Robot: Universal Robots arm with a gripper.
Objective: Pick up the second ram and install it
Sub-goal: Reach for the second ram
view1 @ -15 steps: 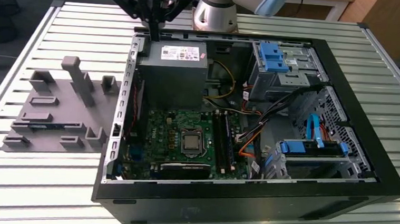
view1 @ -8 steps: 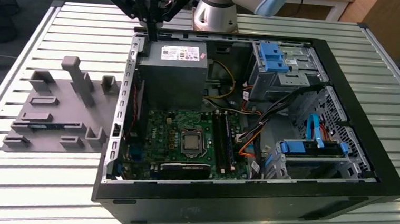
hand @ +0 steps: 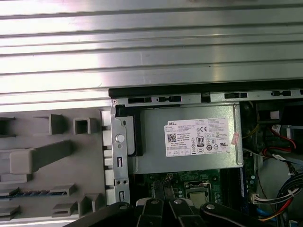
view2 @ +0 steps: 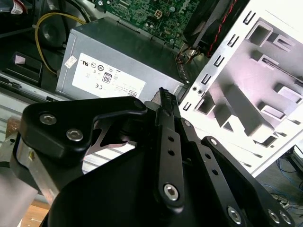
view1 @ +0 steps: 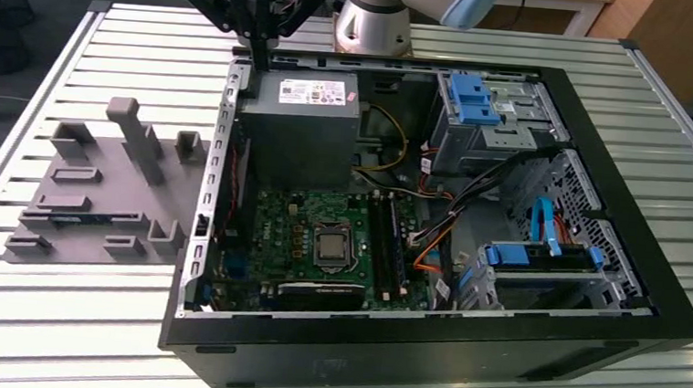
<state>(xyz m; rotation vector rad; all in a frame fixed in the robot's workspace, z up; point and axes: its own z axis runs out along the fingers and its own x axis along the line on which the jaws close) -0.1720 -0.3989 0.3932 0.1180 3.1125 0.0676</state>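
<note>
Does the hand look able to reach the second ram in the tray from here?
Probably yes. The second ram lies uncovered in a slot of the grey tray, outside the case. The hand hangs above the case wall beside it; only the tray's upright posts stand near.

exterior view: high, off-arm, looks down on whole PC case (view1: 434, 347) & table (view1: 69, 321).
first wrist view: straight down, mid-height.
second wrist view: slanted, close behind gripper (view2: 164, 97).
shared, all 3: power box (view1: 302, 136), grey tray (view1: 125, 224).
</note>
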